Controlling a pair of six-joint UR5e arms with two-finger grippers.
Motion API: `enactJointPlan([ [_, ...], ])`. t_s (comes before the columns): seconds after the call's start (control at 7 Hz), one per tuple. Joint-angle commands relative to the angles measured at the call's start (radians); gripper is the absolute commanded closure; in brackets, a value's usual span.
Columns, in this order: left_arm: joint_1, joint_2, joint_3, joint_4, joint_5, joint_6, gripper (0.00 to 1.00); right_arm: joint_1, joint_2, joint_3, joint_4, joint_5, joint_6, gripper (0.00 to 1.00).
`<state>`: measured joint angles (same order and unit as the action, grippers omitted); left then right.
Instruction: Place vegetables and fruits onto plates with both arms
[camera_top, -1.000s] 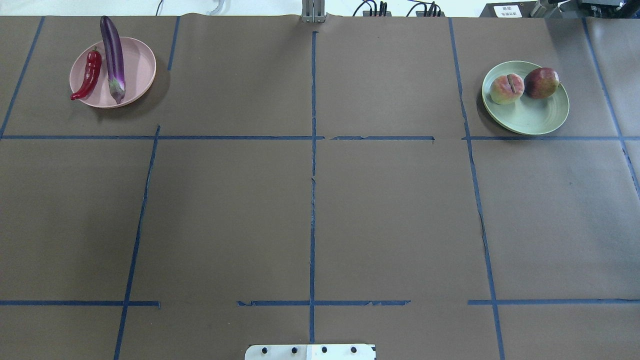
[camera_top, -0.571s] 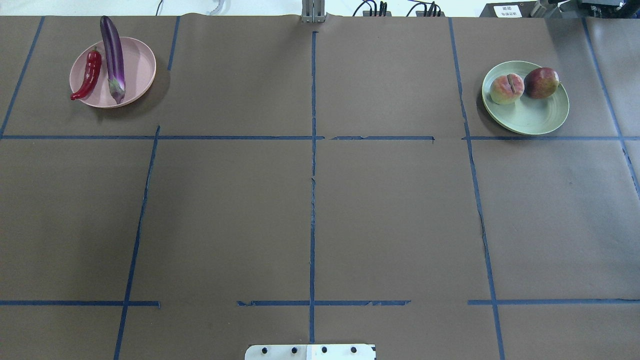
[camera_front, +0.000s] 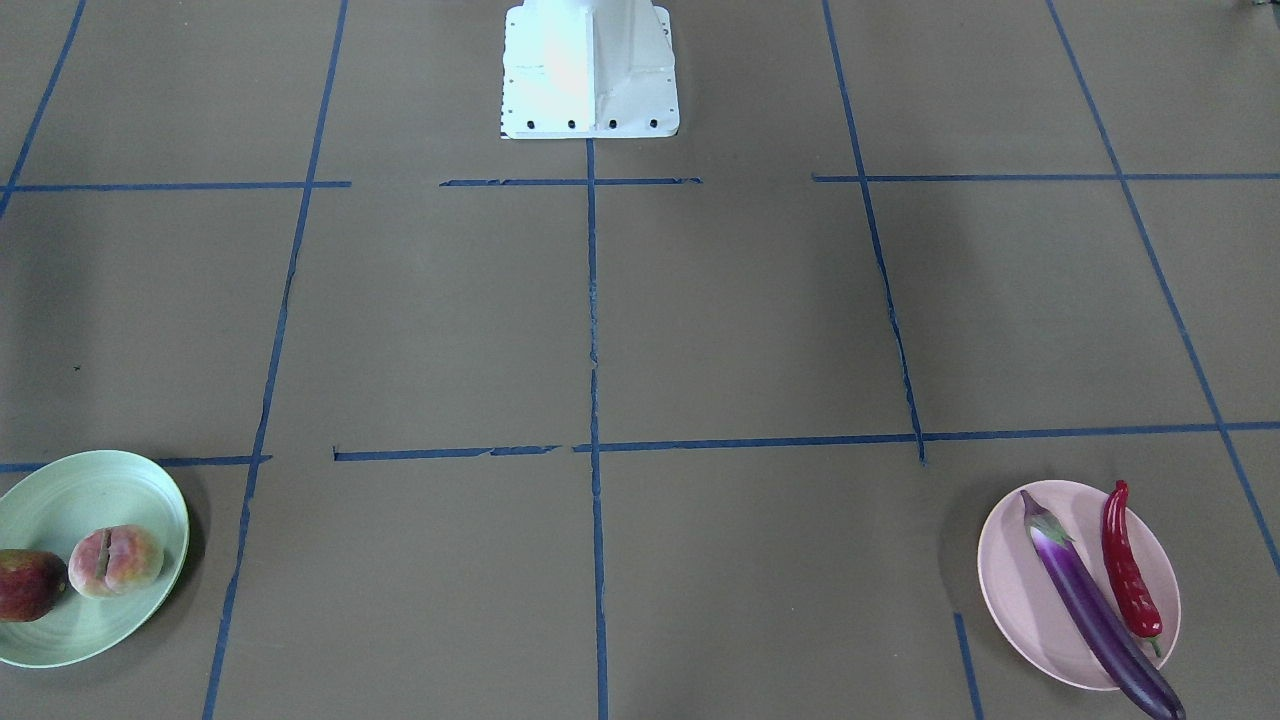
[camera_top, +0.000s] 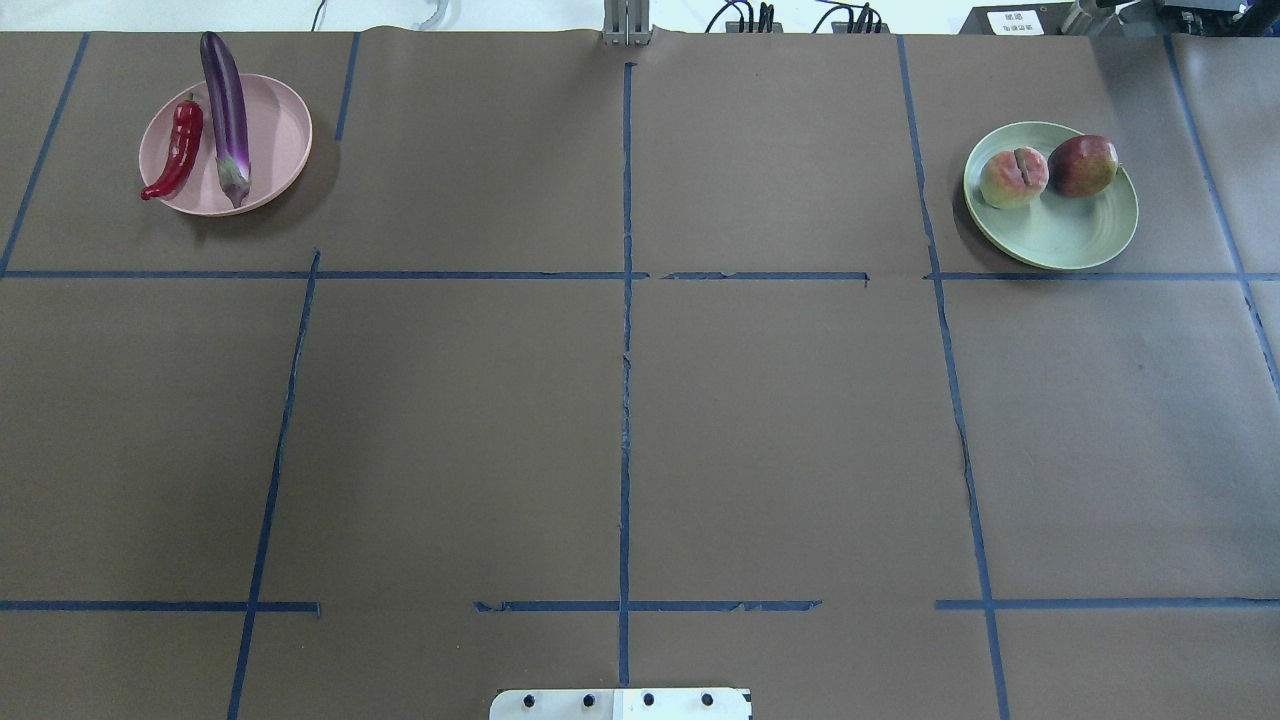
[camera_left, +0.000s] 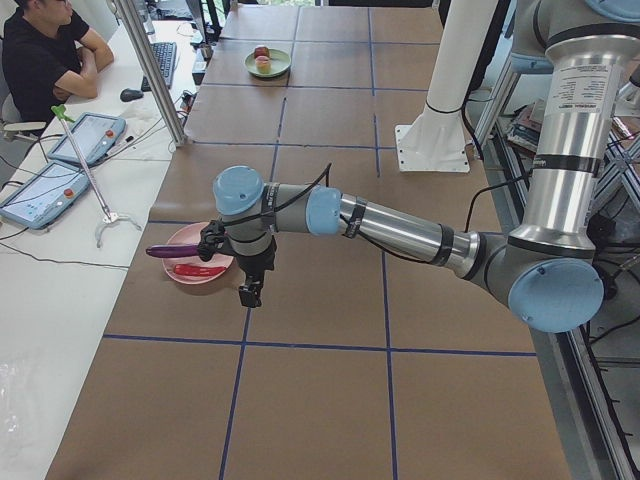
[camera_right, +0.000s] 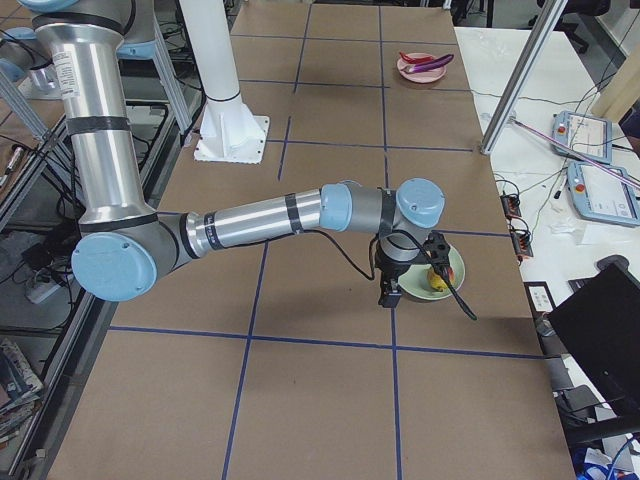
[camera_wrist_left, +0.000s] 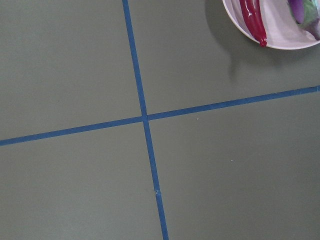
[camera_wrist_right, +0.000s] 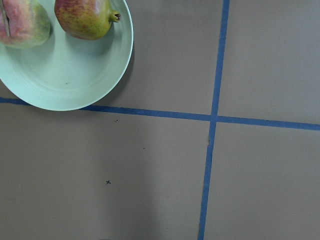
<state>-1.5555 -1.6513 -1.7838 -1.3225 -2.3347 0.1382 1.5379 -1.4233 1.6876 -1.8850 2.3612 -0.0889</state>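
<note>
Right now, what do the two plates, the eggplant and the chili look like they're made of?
Pink plate and green plate: probably matte plastic; even pastel colour, no glare, faint moulded rings on the green one.
Eggplant: likely a glossy plastic replica; a bright highlight runs along it.
Chili: likewise, hard shine, uniform red. Real produce can't be ruled out.

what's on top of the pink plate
An eggplant and a red chili pepper lie side by side on the pink plate; one end of the eggplant sticks out past the rim. The plate surface around them is bare.
</note>
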Motion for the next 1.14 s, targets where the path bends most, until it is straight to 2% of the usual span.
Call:
enactJointPlan([
  [0.0,0.003,0.027,-0.022,0.000,0.003,0.000,0.00,-0.001,0.001,0.003,0.004,0.000,-0.002,0.00],
  [1.0,0.064,0.025,-0.025,-0.003,0.009,0.001,0.00,-0.015,0.001,0.000,0.003,0.001,-0.002,0.00],
])
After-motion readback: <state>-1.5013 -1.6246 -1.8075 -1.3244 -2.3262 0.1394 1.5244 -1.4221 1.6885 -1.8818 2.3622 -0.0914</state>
